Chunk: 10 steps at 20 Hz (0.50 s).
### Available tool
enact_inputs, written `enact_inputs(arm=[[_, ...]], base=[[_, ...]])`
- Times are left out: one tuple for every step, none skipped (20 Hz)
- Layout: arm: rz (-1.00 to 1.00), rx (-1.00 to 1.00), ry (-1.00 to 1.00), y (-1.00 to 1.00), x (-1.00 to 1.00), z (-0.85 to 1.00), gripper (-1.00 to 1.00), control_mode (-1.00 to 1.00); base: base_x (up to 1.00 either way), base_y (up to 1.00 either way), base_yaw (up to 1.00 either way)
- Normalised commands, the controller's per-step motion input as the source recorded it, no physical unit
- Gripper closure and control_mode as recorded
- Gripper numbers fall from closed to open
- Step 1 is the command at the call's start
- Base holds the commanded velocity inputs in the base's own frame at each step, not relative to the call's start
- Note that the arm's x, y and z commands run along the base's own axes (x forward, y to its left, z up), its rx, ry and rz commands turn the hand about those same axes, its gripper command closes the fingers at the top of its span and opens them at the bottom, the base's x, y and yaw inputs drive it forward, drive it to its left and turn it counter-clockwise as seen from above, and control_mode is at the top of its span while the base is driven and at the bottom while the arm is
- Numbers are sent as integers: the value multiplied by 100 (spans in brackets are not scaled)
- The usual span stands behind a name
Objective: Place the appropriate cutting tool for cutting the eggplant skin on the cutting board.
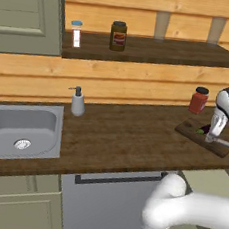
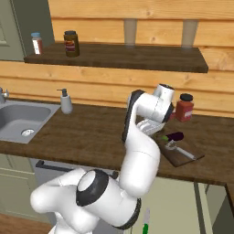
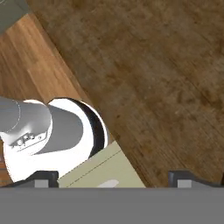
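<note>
At the left of the bench [image 1: 124, 137] sat the sink [image 1: 19, 131], a soap dispenser [image 1: 77, 102] beside it. Toward the right lay the cutting board [image 2: 180, 157], bearing the eggplant [image 2: 176, 136] and the cutting tool [image 2: 183, 151], with a red jar [image 2: 184, 108] behind. The claw [image 3: 116, 177] faced the bench top with its tips spread wide, holding nothing.

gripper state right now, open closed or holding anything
Gripper: jaws spread wide apart in the hand view, open, nothing between them. The cutting tool lies on the cutting board.
</note>
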Motion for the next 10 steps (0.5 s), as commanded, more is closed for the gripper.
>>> enact_inputs(arm=[[0,-11,0,100,-61,41,-100,-100],[0,-12,0,100,-59,41,-100,-100],[0,-13,0,100,-58,37,-100,-100],[0,-13,0,100,-56,34,-100,-100],[0,-13,0,100,-51,30,-100,-100],[0,-16,0,100,-40,15,-100,-100],[0,-20,0,100,-26,0,-100,-100],[0,-23,0,100,-12,0,-100,-100],[0,-27,3,100,0,-6,-100,-100],[-1,-31,5,100,0,-18,-100,-100]], base=[[0,0,0],[0,0,0],[0,0,0],[0,0,0],[0,0,0],[0,0,0],[0,0,0],[0,0,0],[0,0,0],[0,0,0]])
